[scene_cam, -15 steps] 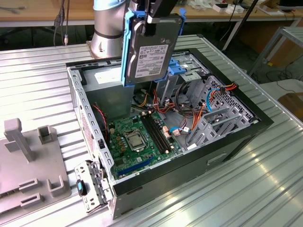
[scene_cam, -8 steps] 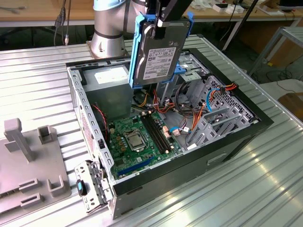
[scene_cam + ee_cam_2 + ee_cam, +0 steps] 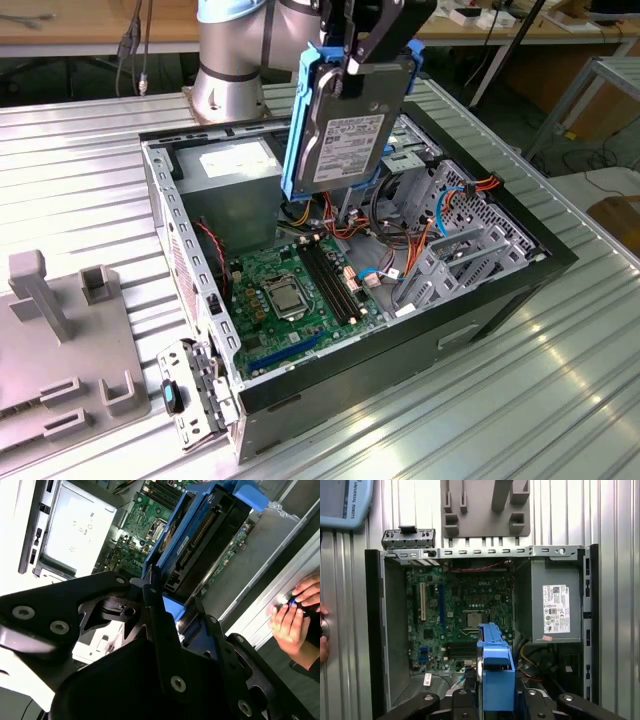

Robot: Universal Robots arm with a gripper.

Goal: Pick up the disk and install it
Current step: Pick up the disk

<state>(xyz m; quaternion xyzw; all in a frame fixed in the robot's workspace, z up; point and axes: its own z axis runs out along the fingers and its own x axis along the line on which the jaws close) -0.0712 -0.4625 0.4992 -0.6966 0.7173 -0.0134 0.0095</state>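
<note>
In the exterior view my gripper (image 3: 352, 68) is clamped on the upper end of the disk (image 3: 345, 130), which hangs upright above the open computer case (image 3: 400, 350), with the motherboard (image 3: 262, 275) at its six o'clock. In the second wrist view the disk (image 3: 200, 540) sits edge-on in the grip. In the first wrist view it (image 3: 495, 675) hovers over the board. I judge it stiff, dense and shock-sensitive, best held firmly across its flat faces

The arm (image 3: 228, 70) is round and silver-grey with a light blue cap (image 3: 232, 10). The end effector (image 3: 360, 55) is black, made of flat bars with small shiny round screws (image 3: 59, 627).
</note>
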